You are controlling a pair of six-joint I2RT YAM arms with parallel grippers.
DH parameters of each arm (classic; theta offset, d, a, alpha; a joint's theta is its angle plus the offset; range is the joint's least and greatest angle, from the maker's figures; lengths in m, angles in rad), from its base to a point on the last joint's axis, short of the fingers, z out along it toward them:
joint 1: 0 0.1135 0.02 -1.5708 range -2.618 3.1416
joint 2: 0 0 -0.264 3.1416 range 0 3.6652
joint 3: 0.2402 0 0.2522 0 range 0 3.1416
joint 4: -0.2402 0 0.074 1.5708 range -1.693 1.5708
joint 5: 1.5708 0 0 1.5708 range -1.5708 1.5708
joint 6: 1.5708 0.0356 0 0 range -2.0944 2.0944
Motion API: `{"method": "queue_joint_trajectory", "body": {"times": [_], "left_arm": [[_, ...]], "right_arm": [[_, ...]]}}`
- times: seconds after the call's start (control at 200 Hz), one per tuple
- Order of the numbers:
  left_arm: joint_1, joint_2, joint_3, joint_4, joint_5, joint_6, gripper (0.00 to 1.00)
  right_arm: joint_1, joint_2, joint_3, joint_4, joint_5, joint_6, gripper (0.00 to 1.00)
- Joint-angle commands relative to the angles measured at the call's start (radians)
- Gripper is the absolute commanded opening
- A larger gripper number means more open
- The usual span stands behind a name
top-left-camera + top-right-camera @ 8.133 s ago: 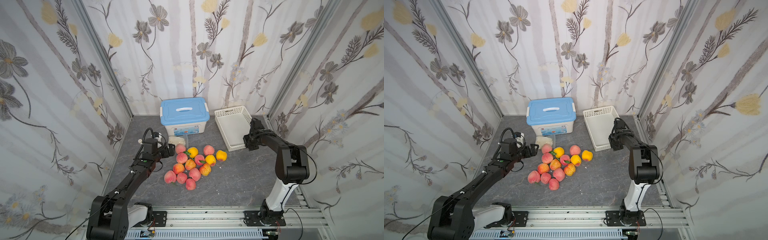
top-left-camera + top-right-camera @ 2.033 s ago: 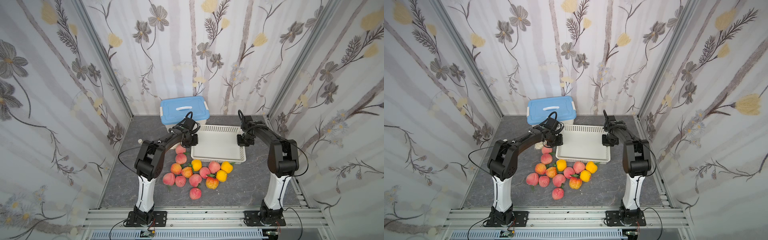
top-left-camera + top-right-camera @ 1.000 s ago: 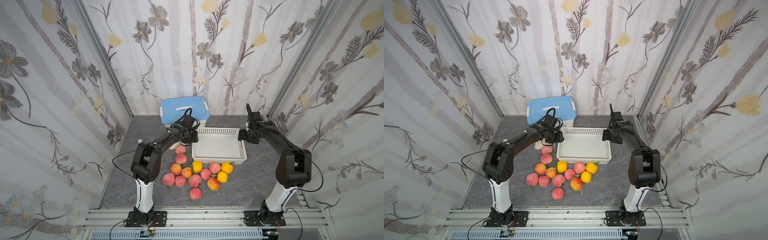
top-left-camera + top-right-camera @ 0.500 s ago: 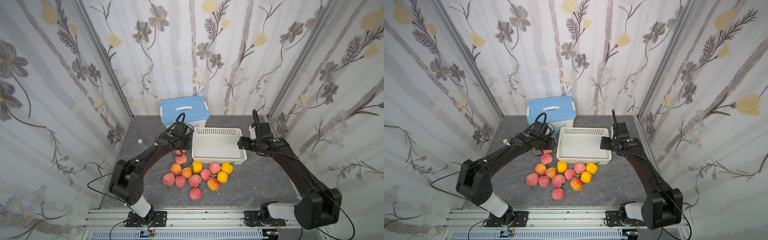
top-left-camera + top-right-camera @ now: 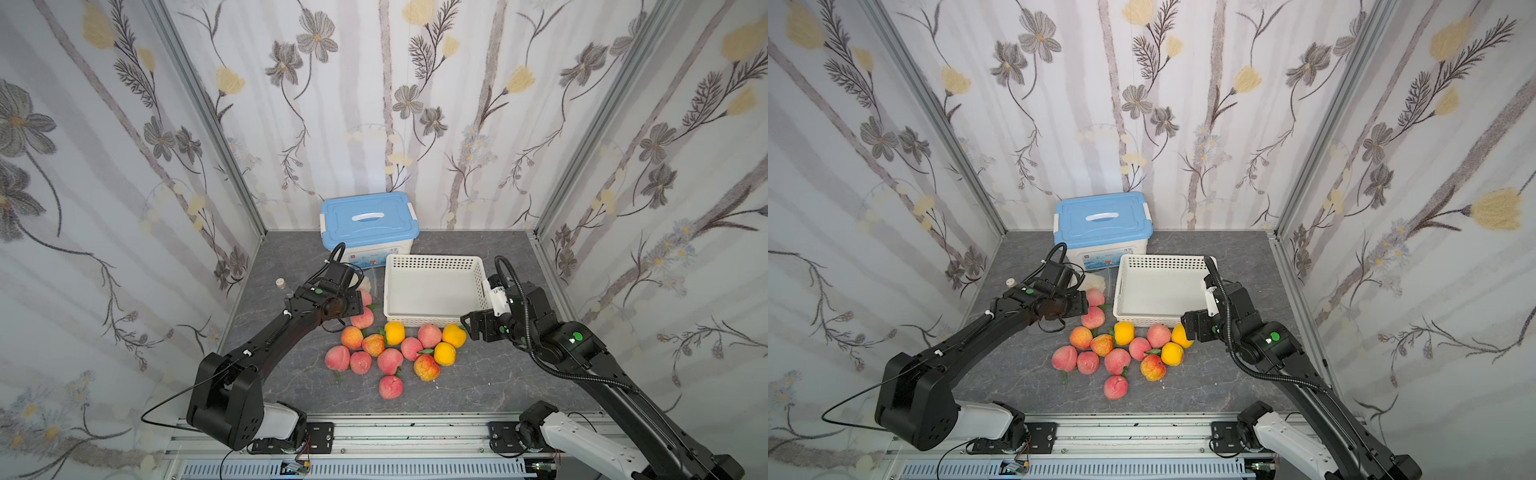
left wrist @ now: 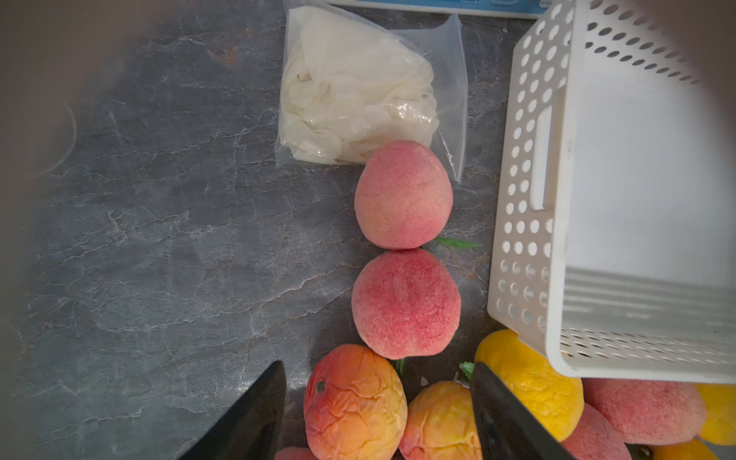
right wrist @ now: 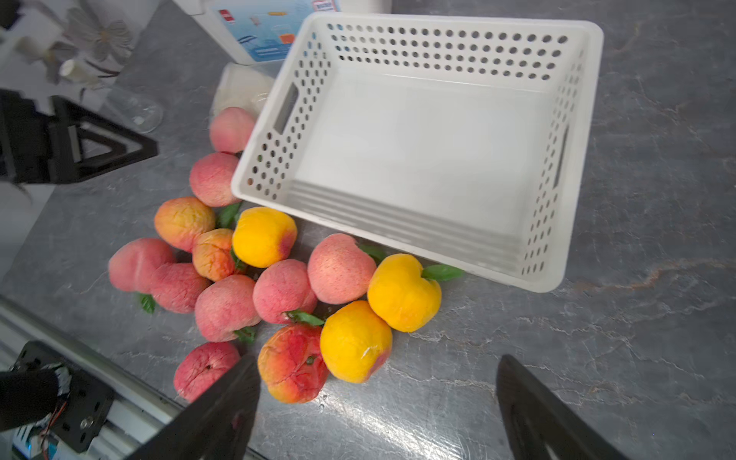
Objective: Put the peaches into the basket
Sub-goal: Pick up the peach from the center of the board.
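- Both arms have drawn back from the short ends of the basket since half a second ago. The basket has stayed where it is. Against the earliest frames it has come from the far right corner to mid-table and turned.
- The left gripper hangs over the left edge of the fruit pile. Its fingers stand well apart and clasp nothing.
- Straight beyond its fingertips, two pink peaches lie in a row and touch each other. The farther one rests against a whitish plastic bag.
- Farther the same way, past the bag, stands the blue-lidded storage box.
- The peaches all lie on the grey table, outside the basket. They are bunched between the two grippers, and the bunch runs along the basket's near long wall. One yellow peach sits just beside that wall.
- The basket sits flat with its open side up. Its long axis runs across the table from one arm's side to the other. A slotted short end faces each gripper.
- The right gripper hovers off the basket's near right corner with its fingers spread wide and nothing between them. Just beyond its fingertips lie a red-orange peach and a yellow peach, and the basket is farther on.
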Motion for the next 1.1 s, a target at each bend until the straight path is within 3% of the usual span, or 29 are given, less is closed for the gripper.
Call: {"method": "queue_joint_trajectory", "body": {"times": [0.0,0.165,0.485,0.784,1.094], "left_arm": [[0.024,0.066,0.036,0.077,0.044,-0.018,0.76],[0.046,0.205,0.112,0.122,0.075,-0.03,0.76],[0.045,0.349,0.182,0.165,0.068,-0.044,0.75],[0.043,0.432,0.237,0.166,0.05,-0.046,0.76],[0.036,0.483,0.276,0.148,0.032,-0.044,0.69]], "right_arm": [[0.083,-0.067,-0.051,0.052,0.002,-0.086,0.94],[0.171,-0.102,-0.069,0.065,0.005,-0.188,0.95],[0.338,-0.093,-0.069,0.068,-0.007,-0.223,0.95],[0.359,-0.109,-0.073,0.067,0.02,-0.222,0.95],[0.378,-0.106,-0.074,0.063,0.045,-0.222,0.95]]}}
